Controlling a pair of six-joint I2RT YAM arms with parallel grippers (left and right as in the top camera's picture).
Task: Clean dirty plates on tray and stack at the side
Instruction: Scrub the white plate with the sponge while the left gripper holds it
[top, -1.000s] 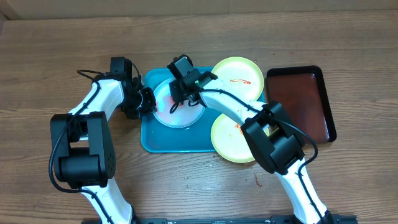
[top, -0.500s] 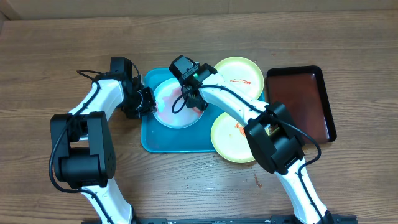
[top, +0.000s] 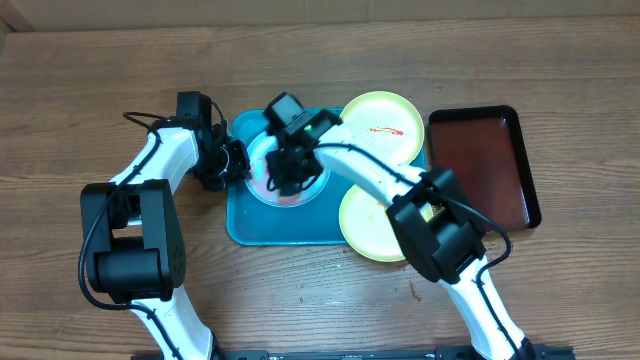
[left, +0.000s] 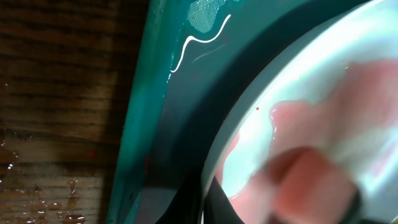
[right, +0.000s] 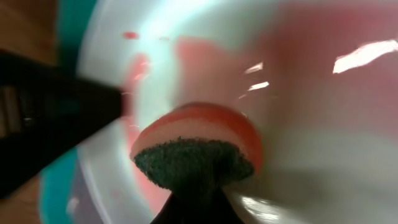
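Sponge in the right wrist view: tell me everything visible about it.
The sponge has two layers: pink-orange foam and a dark green, rough scouring pad. The right gripper pinches its near edge, so it bows into an arch, foam outward. It sits over the pale plate, amid red sauce smears, seemingly pressed against it; blur hides the exact contact.

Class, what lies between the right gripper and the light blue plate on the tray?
A sponge, pink with a dark scouring face, pinched in the right gripper and pressed on the light blue plate; the right wrist view shows it.
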